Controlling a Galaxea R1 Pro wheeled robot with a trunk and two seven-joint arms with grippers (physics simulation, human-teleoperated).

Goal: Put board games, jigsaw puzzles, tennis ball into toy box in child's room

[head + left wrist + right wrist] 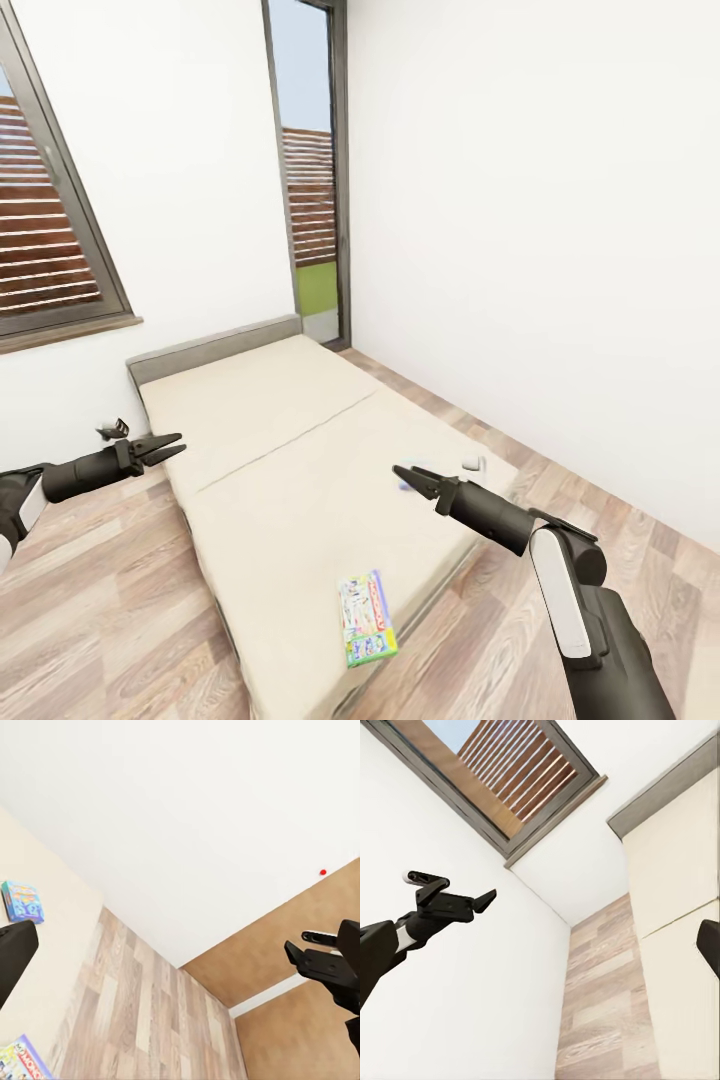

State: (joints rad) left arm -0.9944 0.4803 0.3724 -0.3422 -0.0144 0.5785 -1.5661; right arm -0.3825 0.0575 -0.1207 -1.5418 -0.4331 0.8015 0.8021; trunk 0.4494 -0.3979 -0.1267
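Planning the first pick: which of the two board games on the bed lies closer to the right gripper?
The small blue board game, right beside the right gripper tips; the white green-edged game lies at the mattress's near edge.

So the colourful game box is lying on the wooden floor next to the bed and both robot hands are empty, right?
Not quite. The colourful game box is lying on the bed's beige mattress, near its close edge, not on the wooden floor; the head view shows it. The rest is right: the left gripper and right gripper hold nothing.
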